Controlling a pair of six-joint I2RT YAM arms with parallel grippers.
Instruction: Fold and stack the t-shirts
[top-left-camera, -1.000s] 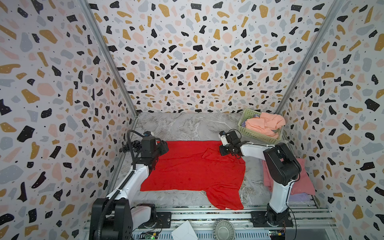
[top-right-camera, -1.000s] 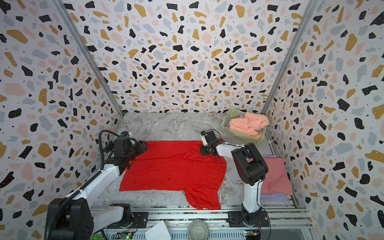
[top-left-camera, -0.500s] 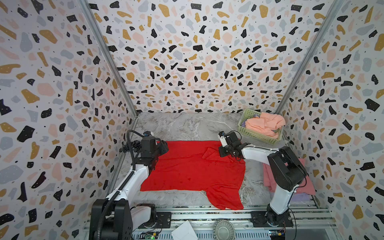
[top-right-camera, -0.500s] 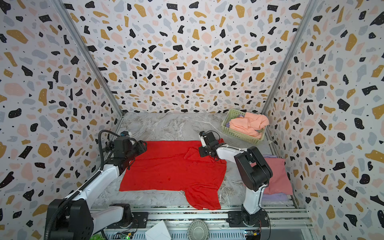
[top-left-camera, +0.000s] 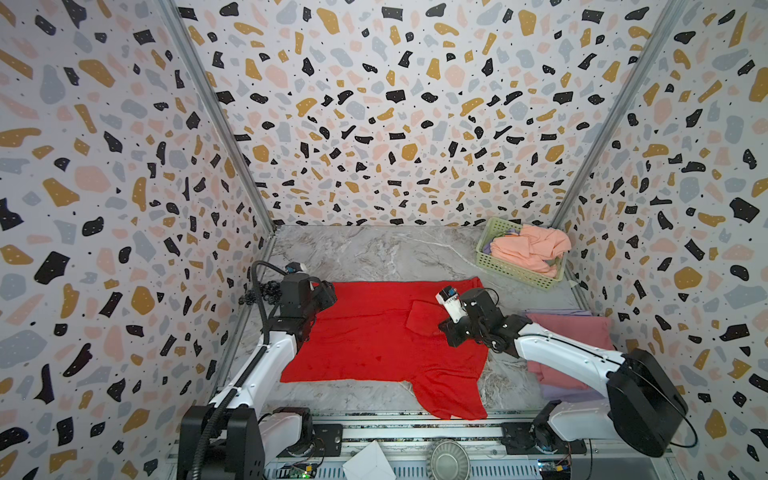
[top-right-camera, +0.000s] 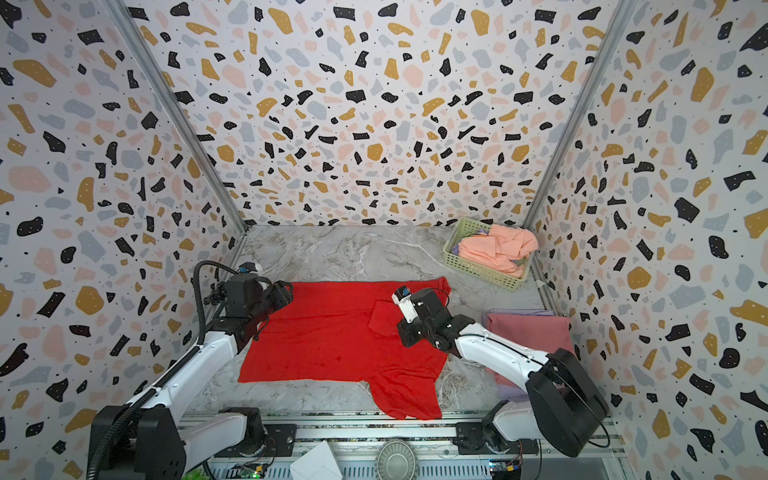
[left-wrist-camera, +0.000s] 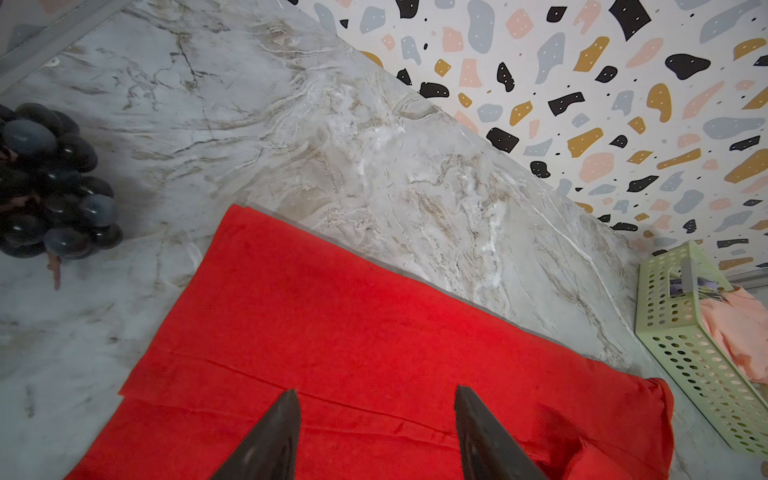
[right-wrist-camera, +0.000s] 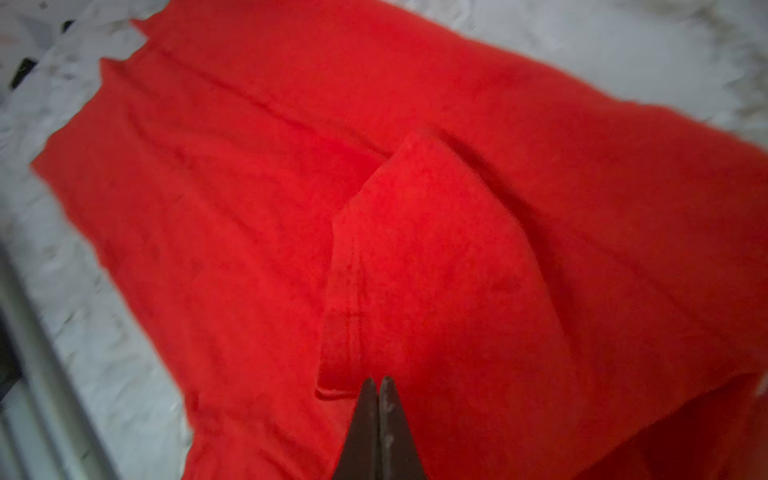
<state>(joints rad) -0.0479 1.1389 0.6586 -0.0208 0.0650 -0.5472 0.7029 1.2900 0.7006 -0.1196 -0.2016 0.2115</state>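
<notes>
The left gripper (left-wrist-camera: 374, 432) has its jaws apart and holds nothing, low over the left edge of the red t-shirt (top-left-camera: 374, 336), which lies spread flat in the middle of the marble table (top-left-camera: 374, 253). The right gripper (right-wrist-camera: 378, 386) is pressed shut, and it seems to pinch the folded-over sleeve (right-wrist-camera: 424, 257), though this view is blurred. On the right, a peach t-shirt (top-left-camera: 528, 249) fills the green basket (top-left-camera: 515, 272), and a pink t-shirt (top-left-camera: 573, 332) lies folded on a lavender one (top-left-camera: 557, 392).

Red t-shirt (top-left-camera: 374, 336) spread flat mid-table, one sleeve folded inward. Peach t-shirt (top-left-camera: 528, 249) crumpled in basket. Pink t-shirt (top-left-camera: 573, 332) folded atop lavender t-shirt (top-left-camera: 557, 392).
</notes>
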